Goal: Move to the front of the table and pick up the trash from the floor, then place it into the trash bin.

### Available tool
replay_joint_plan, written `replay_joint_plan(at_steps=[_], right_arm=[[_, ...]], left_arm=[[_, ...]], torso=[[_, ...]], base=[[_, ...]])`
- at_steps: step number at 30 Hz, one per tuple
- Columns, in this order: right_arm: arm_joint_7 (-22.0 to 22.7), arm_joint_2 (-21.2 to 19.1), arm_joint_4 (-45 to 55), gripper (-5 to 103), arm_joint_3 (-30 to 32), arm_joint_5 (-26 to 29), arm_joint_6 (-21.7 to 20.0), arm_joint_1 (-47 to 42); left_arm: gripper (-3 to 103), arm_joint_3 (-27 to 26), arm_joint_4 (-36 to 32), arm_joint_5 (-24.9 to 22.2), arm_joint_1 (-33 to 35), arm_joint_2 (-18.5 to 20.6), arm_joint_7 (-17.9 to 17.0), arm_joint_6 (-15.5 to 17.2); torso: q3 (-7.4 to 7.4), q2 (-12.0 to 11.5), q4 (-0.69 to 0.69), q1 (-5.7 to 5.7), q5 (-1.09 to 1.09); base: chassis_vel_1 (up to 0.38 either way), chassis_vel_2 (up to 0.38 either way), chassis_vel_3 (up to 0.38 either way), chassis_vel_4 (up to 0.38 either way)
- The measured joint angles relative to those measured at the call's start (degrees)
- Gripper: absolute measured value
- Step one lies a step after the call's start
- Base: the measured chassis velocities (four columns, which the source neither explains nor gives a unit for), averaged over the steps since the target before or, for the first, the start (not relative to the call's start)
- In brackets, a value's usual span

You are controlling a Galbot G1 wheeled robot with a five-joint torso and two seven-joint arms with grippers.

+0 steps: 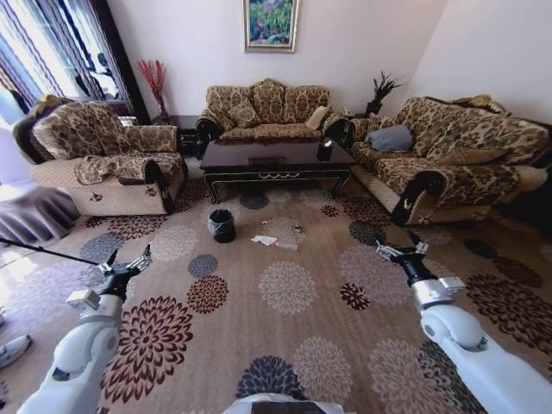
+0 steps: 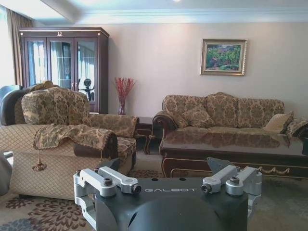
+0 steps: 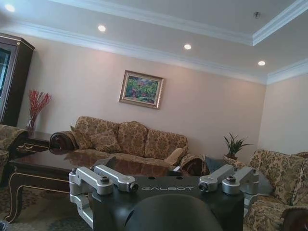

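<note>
**Both arms raised and empty, litter lying on the carpet ahead**

The table (image 1: 276,160) stands across the room in front of the middle sofa (image 1: 269,110), its glossy dark surface bare apart from a dark object near its right end. On the floor (image 1: 285,345) just before the table's front edge sits the trash bin (image 1: 222,225), toward the left front leg. The trash (image 1: 274,241) lies beside the bin on its right: a white paper, a clear bottle and a small dark piece close together, well short of the robot.

The left gripper (image 1: 128,265) is held above the carpet on the robot's left, fingers spread apart and holding nothing. The right gripper (image 1: 400,249) is held likewise on the right, fingers open and empty. Both are well apart from the litter and the bin.

An armchair (image 1: 103,164) flanks the table's left end, a second sofa (image 1: 448,159) its right.
</note>
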Motion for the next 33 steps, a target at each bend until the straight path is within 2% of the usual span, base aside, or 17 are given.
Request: replay_joint_plan(at_steps=[9,33], right_arm=[[-1.45,0.65,-0.72,100,-0.59,-1.12,2.18,0.42],[-0.91,0.91,-1.58,100,-1.43,-0.71,2.29,1.52]], left_arm=[[100,-0.18,-0.37,-0.35,-0.05,0.14,-0.28,0.07],[100,-0.10,-0.04,-0.41,-0.36,0.66,-0.51,0.66]], torso=[[0.00,0.00,0.00,0.00,0.00],[-0.01,-0.02,0.01,0.00,0.00]], base=[[0.000,0.000,0.000,0.000],[0.000,0.000,0.000,0.000]])
